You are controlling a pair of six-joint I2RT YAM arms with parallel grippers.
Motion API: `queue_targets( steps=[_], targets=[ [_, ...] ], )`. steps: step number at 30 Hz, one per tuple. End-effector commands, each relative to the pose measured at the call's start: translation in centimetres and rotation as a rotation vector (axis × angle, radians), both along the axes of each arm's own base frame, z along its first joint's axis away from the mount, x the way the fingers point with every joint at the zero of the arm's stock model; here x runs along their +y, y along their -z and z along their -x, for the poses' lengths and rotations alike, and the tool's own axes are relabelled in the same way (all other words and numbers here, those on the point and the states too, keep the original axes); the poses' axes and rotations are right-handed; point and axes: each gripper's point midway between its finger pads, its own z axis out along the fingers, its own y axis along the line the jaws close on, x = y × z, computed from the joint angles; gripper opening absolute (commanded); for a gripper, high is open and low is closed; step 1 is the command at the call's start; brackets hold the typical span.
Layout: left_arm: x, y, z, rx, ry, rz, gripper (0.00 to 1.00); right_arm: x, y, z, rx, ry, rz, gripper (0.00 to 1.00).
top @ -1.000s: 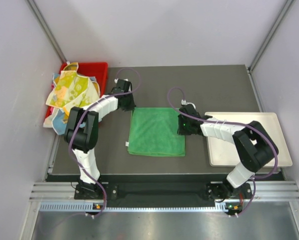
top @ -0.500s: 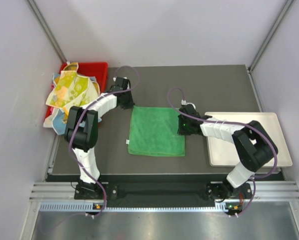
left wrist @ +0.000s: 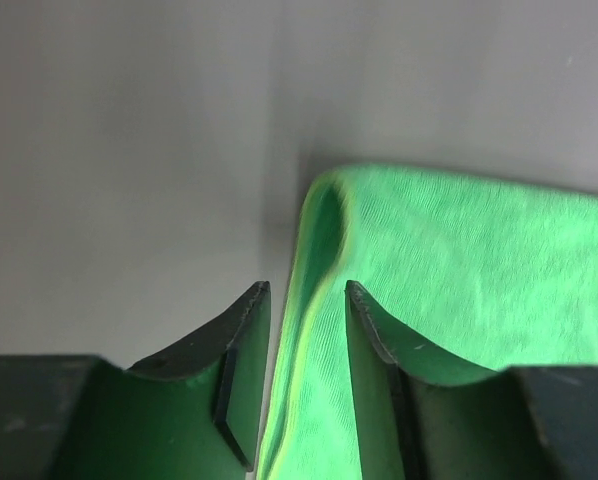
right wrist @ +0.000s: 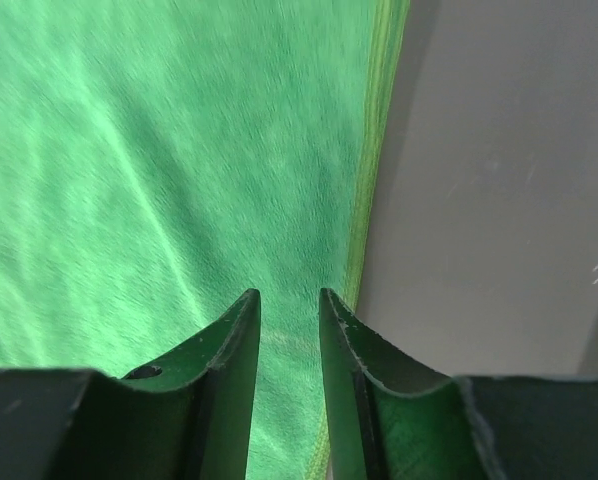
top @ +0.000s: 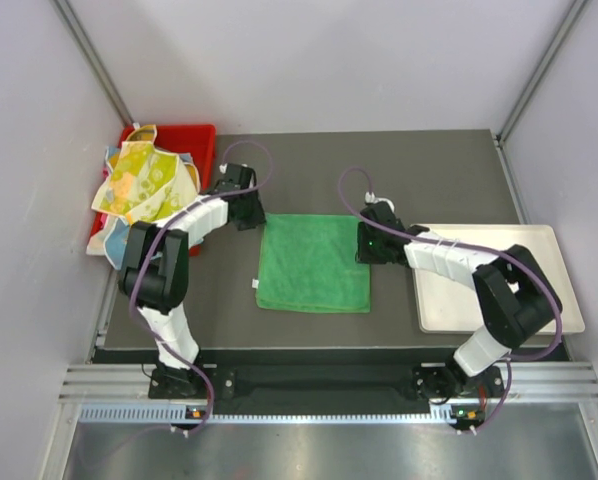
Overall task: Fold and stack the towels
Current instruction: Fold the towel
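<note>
A plain green towel [top: 314, 263] lies spread flat on the dark table, also seen as the towel [left wrist: 459, 260] and the towel [right wrist: 179, 160]. My left gripper [top: 253, 212] is at its far left corner. There the gripper [left wrist: 307, 290] stands open astride a raised fold of the towel's edge, not pinching it. My right gripper [top: 365, 246] is low over the towel's right edge; the gripper [right wrist: 289, 295] has its jaws a little apart, with flat cloth showing between them. Several patterned towels [top: 139, 185] are heaped in the bin at the far left.
A red bin [top: 197, 135] stands at the table's far left corner, with cloths hanging over its near side. A white flat tray [top: 539, 290] lies on the right, partly under the right arm. Grey walls close in both sides.
The left jaws have opened and let go of the towel's far left corner, and the left arm has shifted slightly. The right jaws have parted a little and moved slightly away from me.
</note>
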Motion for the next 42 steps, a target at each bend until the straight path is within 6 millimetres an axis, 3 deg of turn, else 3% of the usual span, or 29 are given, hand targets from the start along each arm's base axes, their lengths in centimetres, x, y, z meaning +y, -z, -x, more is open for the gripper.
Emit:
queue_targets(
  steps=[1, 3, 4, 5, 7, 8, 10, 11, 15, 19, 27, 42],
  targets=[
    [1.2, -4.9, 1.0, -0.1, -0.093, 0.016, 0.39, 0.1, -4.6, -3.6, -0.125, 0.026, -0.023, 0.31],
    [2.2, -3.9, 3.3, -0.055, -0.129, -0.02, 0.37, 0.3, -4.9, -4.7, -0.133, 0.03, -0.025, 0.31],
    [2.3, -5.0, 4.0, -0.073, -0.153, 0.004, 0.36, 0.1, -5.1, -5.2, -0.137, 0.037, -0.027, 0.3],
    [2.5, -3.8, 5.7, -0.039, -0.152, 0.0, 0.34, 0.2, -5.1, -5.6, -0.135, 0.036, -0.03, 0.3],
    [2.9, -4.3, 7.7, -0.039, -0.199, -0.005, 0.32, -0.1, -5.3, -6.3, -0.142, 0.045, -0.035, 0.3],
    [3.0, -2.8, 9.5, 0.0, -0.2, -0.009, 0.32, -0.2, -4.9, -6.6, -0.132, 0.049, -0.033, 0.3],
    [2.4, -2.7, 11.2, 0.01, -0.211, 0.021, 0.31, -0.4, -5.4, -7.6, -0.145, 0.057, -0.042, 0.3],
    [2.5, -1.6, 12.6, 0.04, -0.208, 0.016, 0.31, -0.5, -5.4, -8.0, -0.148, 0.06, -0.042, 0.29],
    [0.7, -1.0, 14.9, 0.05, -0.17, 0.05, 0.34, -1.2, -5.4, -9.3, -0.156, 0.072, -0.033, 0.29],
    [-0.3, -0.7, 16.1, 0.064, -0.157, 0.07, 0.35, -1.6, -5.2, -10.1, -0.152, 0.081, -0.037, 0.29],
    [0.5, 0.4, 18.0, 0.1, -0.178, 0.053, 0.37, -1.9, -5.0, -10.4, -0.151, 0.083, -0.04, 0.29],
    [0.0, 1.9, 19.4, 0.133, -0.163, 0.077, 0.36, -2.1, -4.9, -10.5, -0.147, 0.085, -0.053, 0.29]
  ],
)
